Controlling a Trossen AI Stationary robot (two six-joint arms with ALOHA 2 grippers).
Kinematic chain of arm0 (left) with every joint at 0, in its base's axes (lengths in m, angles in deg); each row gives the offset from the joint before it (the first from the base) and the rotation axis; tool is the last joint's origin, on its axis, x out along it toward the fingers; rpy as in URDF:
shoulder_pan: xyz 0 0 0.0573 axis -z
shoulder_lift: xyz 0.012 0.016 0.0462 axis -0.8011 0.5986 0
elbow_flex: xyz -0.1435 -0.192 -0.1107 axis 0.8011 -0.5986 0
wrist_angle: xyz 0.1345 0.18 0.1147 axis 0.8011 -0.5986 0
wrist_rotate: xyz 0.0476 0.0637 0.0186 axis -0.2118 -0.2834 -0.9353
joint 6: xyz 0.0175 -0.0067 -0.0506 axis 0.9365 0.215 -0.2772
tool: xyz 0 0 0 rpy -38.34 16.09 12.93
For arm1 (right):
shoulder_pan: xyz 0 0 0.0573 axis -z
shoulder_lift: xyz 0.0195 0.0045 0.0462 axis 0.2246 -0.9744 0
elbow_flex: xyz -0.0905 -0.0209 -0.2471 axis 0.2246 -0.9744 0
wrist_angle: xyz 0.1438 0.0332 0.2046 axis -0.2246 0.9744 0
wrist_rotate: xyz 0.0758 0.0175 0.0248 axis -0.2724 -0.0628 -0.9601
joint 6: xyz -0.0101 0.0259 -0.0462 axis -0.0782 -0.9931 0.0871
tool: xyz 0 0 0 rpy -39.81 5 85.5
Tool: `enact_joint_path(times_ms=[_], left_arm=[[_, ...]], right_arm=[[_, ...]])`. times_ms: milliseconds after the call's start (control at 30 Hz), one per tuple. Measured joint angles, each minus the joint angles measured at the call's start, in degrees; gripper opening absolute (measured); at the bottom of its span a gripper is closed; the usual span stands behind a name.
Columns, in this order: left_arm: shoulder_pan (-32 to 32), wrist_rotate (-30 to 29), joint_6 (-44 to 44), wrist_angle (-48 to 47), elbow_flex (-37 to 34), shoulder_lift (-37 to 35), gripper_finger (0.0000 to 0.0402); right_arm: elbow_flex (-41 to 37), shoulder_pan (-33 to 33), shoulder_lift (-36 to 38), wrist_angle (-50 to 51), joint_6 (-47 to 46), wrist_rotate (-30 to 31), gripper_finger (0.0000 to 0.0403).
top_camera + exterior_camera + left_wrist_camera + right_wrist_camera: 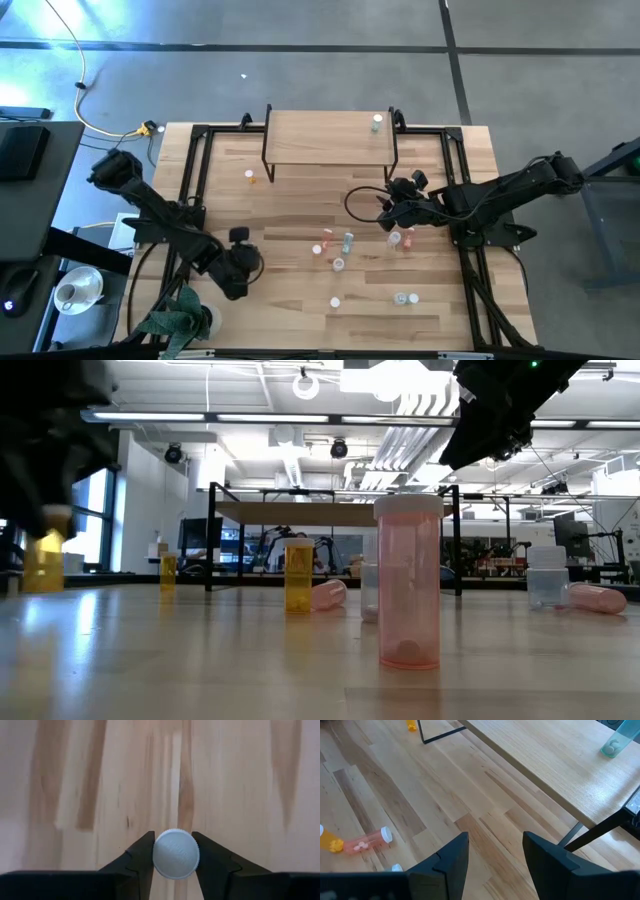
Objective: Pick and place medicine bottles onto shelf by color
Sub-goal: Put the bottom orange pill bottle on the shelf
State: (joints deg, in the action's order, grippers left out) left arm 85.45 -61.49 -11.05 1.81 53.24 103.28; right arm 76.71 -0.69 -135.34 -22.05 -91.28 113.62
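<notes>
A: One bottle in play right now. My left gripper (pixel 172 856) has its fingers pressed on either side of a round white cap (pixel 175 854), well in front of the shelf (pixel 330 135) on the left side of the table (pixel 300 200). From table height the body under it reads as an orange bottle (pixel 44 560).

B: How will it handle?

A: I'd judge it light, stiff plastic and smooth, so it could slide or spin in a loose pinch. The ribbed cap edge looks like the surest hold, and that is where I'm squeezed on.

B: And your other side?

A: My right gripper (pixel 492 851) hangs over the table just in front of the shelf's right end, fingers apart, nothing between them.

B: What's on the shelf?

A: A single teal bottle (pixel 377 123) stands near its right rear corner, with something pale inside. I can't tell what.

B: The rest?

A: A cluster in front of the shelf, toward the right. The nearest, an upright pink bottle (pixel 408 581), is clear-walled and looks to hold a lone small tablet. A pink one on its side (pixel 368 840) shows a few pills. A small orange one (pixel 250 177) stands by the shelf's front left leg.
</notes>
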Motion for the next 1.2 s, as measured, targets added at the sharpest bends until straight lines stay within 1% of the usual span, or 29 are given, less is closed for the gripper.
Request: enact_joint_path(times_ms=[267, 433, 567, 733, 833, 967, 1033, 1200], left_arm=[[-11.3, 0.6, 18.8, -4.2, 10.9, 0.0, 0.0106], [-20.3, 0.6, 29.4, -8.7, 19.9, 0.0, 0.0109], [-28.7, 0.7, 36.1, -10.6, 26.3, 0.0, 0.0108], [-40.5, 4.0, 40.3, -11.3, 32.3, -0.1, 0.0107], [-47.4, 6.5, 42.1, -11.3, 34.3, -0.1, 0.0108], [-56.3, 8.1, 42.4, -11.3, 36.7, 0.0, 0.0108], [-60.2, 9.4, 42.4, -11.3, 38.1, 0.6, 0.0108], [-68.2, 15.8, 42.4, -11.3, 41.6, 3.3, 0.0108]], right_arm=[[0.0, 0.0, 0.0, 0.0, 0.0, 0.0, 0.0178], [0.0, 0.0, 0.0, 0.0, 0.0, 0.0, 0.0178], [0.0, 0.0, 0.0, 0.0, 0.0, 0.0, 0.0178], [0.0, 0.0, 0.0, 0.0, -0.2, -0.2, 0.0178], [0.0, 0.0, 0.0, 0.0, -1.3, -0.2, 0.0178], [0.0, 0.0, 0.0, 0.0, -1.3, -0.2, 0.0178], [0.0, 0.0, 0.0, 0.0, -1.6, -0.2, 0.0178], [0.0, 0.0, 0.0, -0.1, -2.6, -0.2, 0.0178]])
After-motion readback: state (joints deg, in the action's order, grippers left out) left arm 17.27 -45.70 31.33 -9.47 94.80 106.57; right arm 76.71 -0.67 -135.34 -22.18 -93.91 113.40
